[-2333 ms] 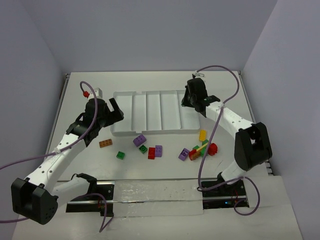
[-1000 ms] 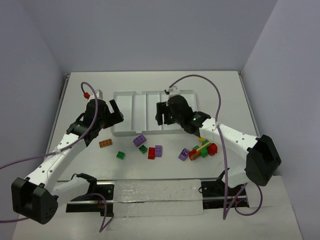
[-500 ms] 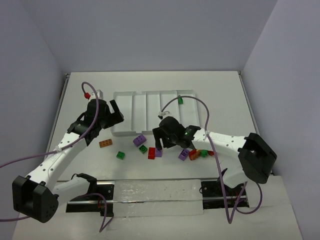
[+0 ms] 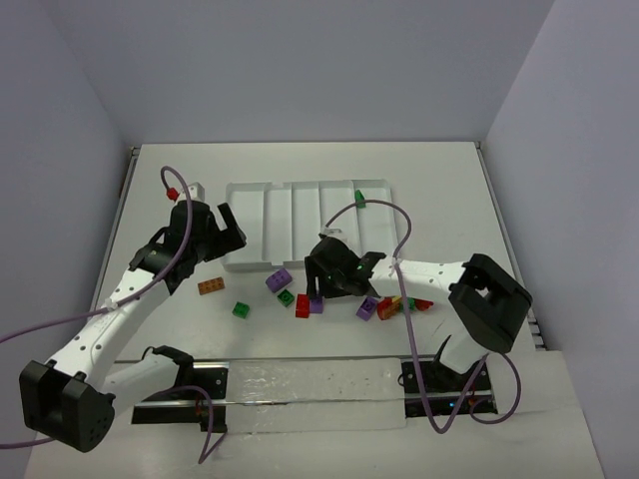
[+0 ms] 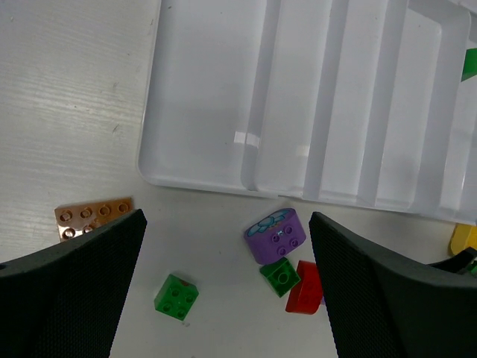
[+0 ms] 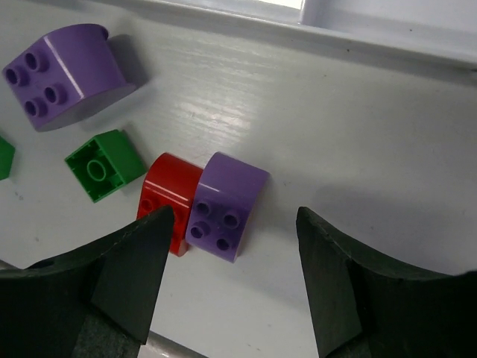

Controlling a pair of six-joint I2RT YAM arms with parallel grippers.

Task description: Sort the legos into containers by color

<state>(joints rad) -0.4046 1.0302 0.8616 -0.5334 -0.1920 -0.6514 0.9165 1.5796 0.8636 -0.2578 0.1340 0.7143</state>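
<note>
The white tray (image 4: 300, 225) lies across the middle of the table, and a green brick (image 4: 359, 198) lies in it near the far right end. Loose legos lie in front of it: an orange-brown plate (image 4: 211, 286), green bricks (image 4: 241, 309), purple ones (image 4: 279, 280), and a mixed cluster (image 4: 399, 302). My right gripper (image 4: 318, 284) hangs open and empty just above a purple brick (image 6: 227, 205) that touches a red brick (image 6: 168, 198). Over the tray's near left corner my left gripper (image 4: 228, 225) stands wide open with nothing in it.
A green brick (image 6: 104, 164) and a rounded purple brick (image 6: 63, 74) lie left of the red and purple pair. The tray's front rim (image 6: 373, 30) runs just beyond them. A yellow brick (image 5: 463, 239) sits by the tray's right front.
My right arm swung from the tray's right end across the tray and down to the bricks in front. A green brick now shows in the tray. The left arm barely moved.
</note>
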